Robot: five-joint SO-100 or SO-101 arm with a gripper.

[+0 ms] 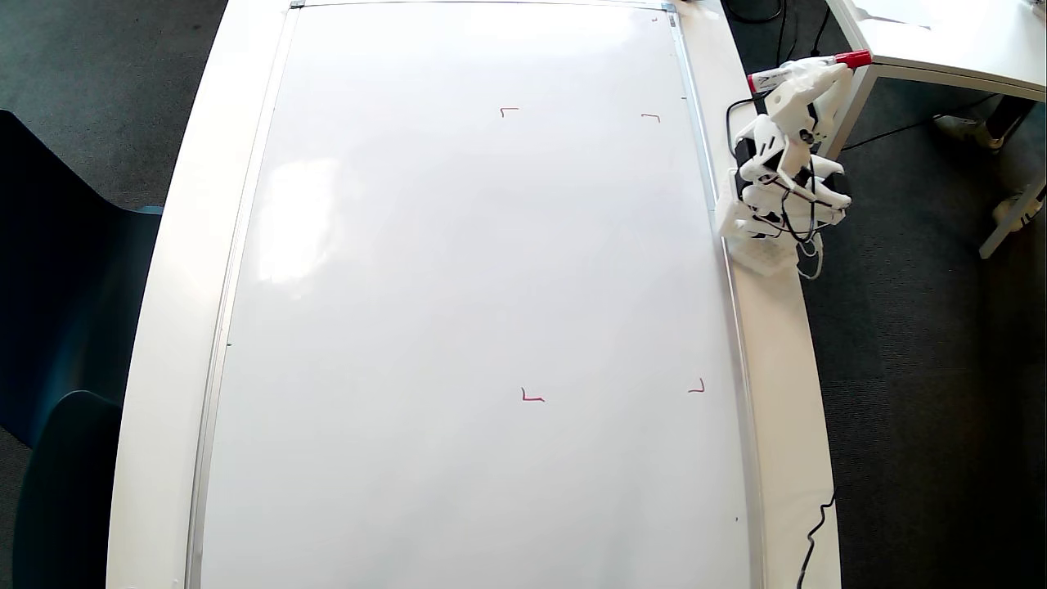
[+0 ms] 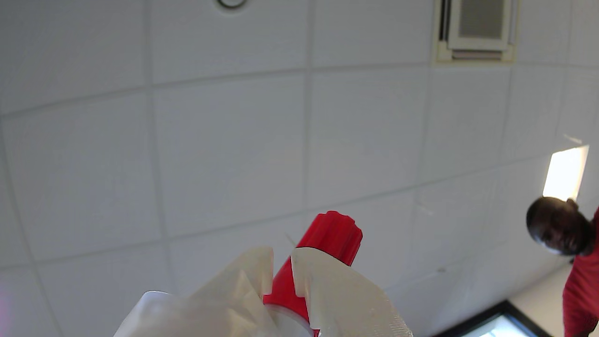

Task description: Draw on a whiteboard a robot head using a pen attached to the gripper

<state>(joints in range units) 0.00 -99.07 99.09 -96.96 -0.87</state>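
— Where's the pen (image 1: 808,71) right now?

— Pinched between the fingers of the gripper (image 1: 828,70), red cap sticking out past them. In the wrist view I see mostly ceiling, so I judge the tip is aimed up, away from the work.

— And the whiteboard (image 1: 458,327)?

— In the overhead view it lies to the left of the folded arm, flat on the table, its long axis running top to bottom. Only four red corner marks (image 1: 532,397); no robot head yet. I must swing left and tip the pen down.
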